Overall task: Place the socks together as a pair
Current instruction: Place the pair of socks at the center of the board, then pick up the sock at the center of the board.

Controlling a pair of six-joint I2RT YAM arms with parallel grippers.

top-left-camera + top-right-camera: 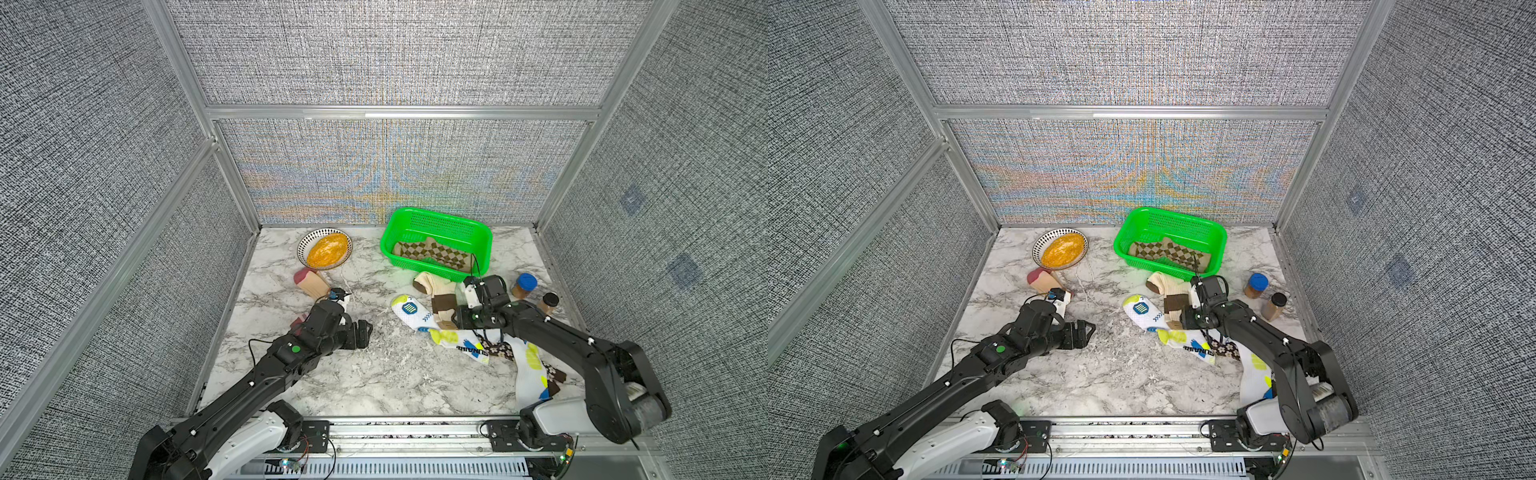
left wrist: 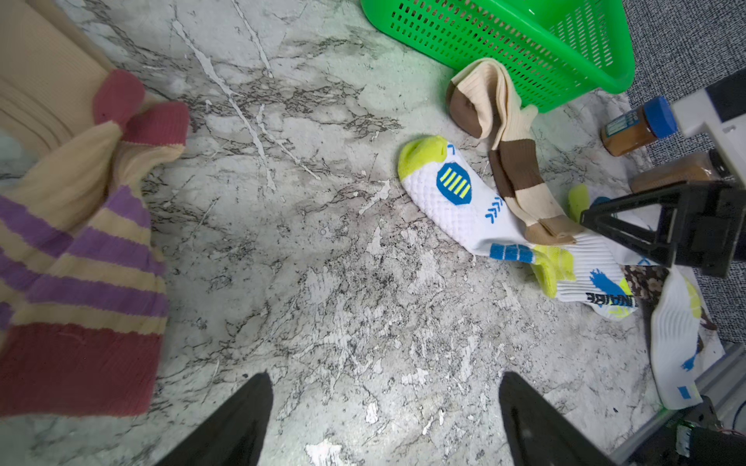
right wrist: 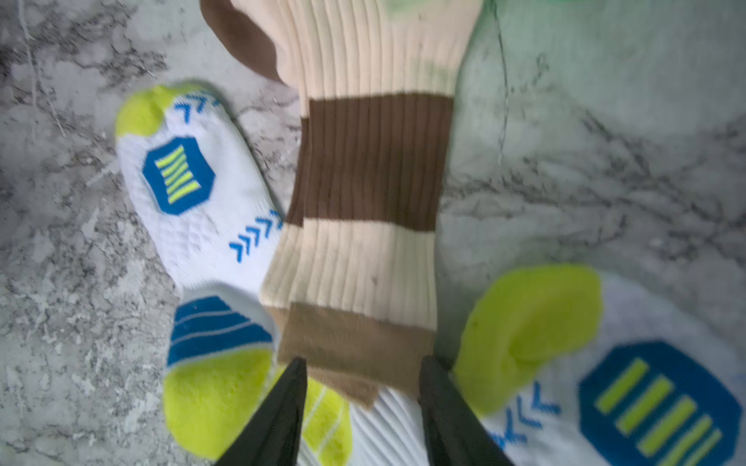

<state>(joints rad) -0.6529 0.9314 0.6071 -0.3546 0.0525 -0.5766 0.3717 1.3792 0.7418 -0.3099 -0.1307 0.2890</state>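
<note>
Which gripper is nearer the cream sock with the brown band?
Right. The right gripper is at the cuff end of the cream sock; the left gripper hangs far across the table.

The table is seen as a smooth marble-patterned top, scuffed rough and chalky in its near part. The basket is made of glossy green plastic, pierced with a fine grid. The cream sock is knitted in soft, matt, ribbed cloth. The white sock is shown with a waffled knit and a ribbed leg, and the striped sock is finely ribbed too. The walls are covered in coarse woven grey fabric and framed by brushed metal rails. The arms are cased in matt black plastic. The bowl is glazed and shiny.
</note>
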